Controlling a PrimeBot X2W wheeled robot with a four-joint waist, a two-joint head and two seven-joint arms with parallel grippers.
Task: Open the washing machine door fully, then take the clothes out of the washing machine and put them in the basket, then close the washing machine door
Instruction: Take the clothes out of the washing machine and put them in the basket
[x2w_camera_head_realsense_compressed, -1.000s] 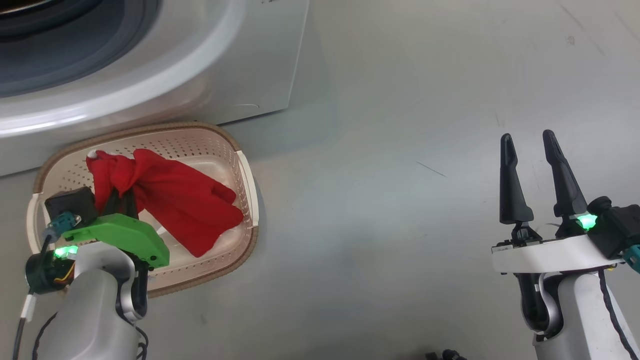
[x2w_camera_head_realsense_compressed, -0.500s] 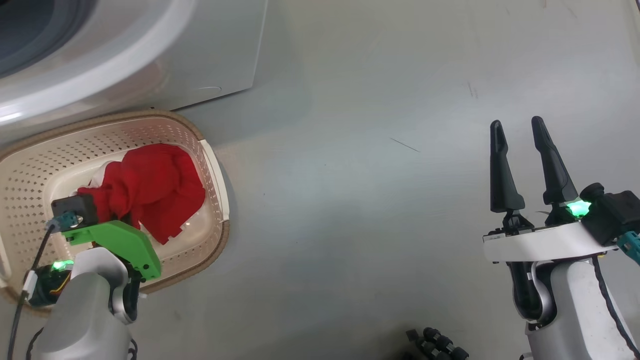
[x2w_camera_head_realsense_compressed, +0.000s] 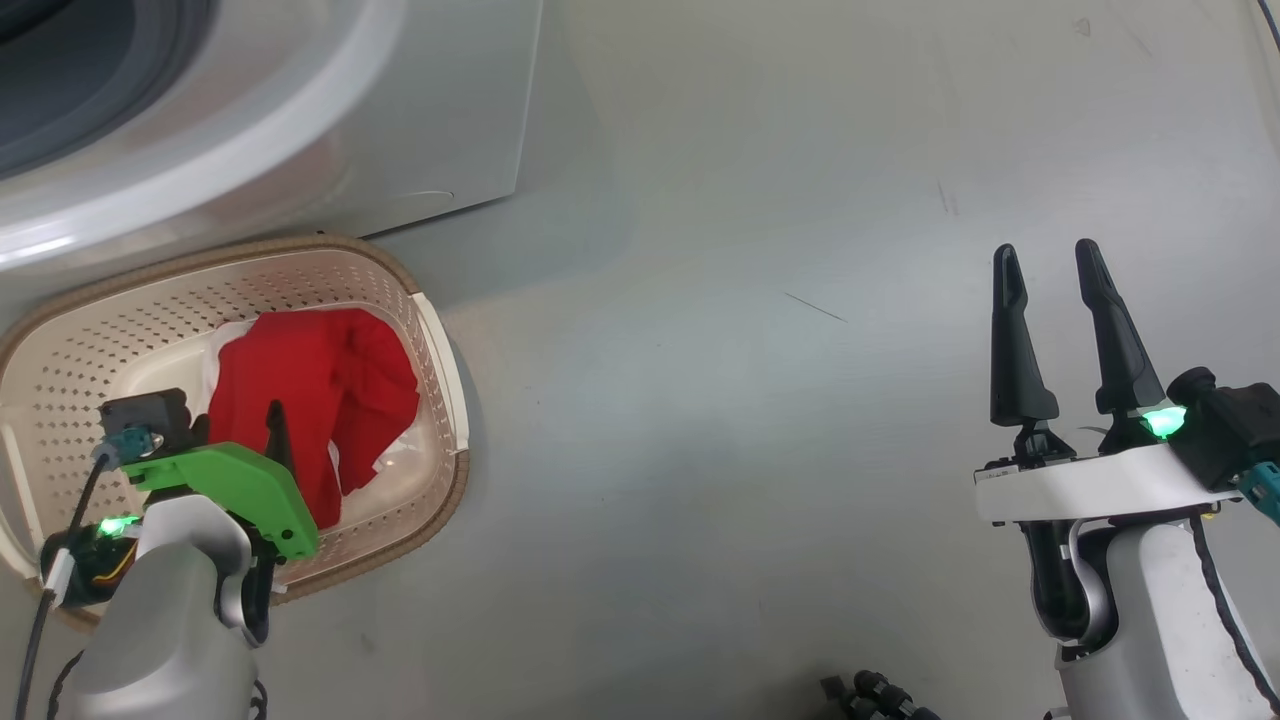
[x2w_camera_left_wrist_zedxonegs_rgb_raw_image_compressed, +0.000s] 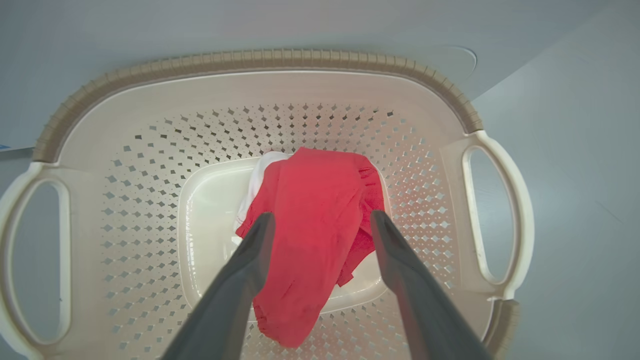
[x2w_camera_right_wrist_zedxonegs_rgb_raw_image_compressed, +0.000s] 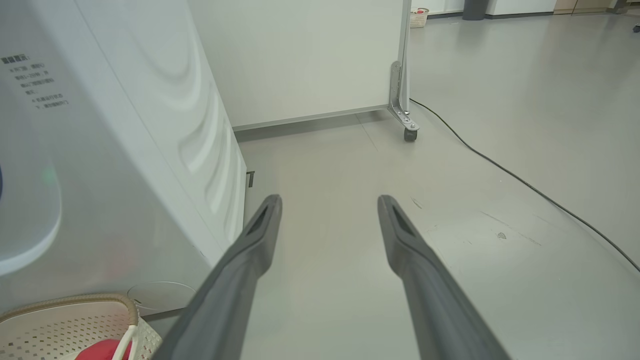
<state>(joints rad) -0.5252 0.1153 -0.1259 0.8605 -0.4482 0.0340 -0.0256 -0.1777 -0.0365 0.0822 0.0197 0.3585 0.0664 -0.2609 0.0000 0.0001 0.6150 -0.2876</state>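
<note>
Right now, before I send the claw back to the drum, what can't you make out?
1. Inside the large white front-loading washing machine: the head view's top-left edge cuts off its grey-gasketed drum mouth, so leftover laundry cannot be judged.
2. Small printed text on the machine, right wrist view: too small to read.
3. Floor of the cream perforated plastic basket, left wrist view: partly covered by the bright red fabric clothes.

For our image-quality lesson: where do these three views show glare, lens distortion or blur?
Head view: glare band on the washing machine front. Left wrist view: wide lens bows the basket rim; near fingers look soft. Right wrist view: the machine's printed text is blurred.
</note>
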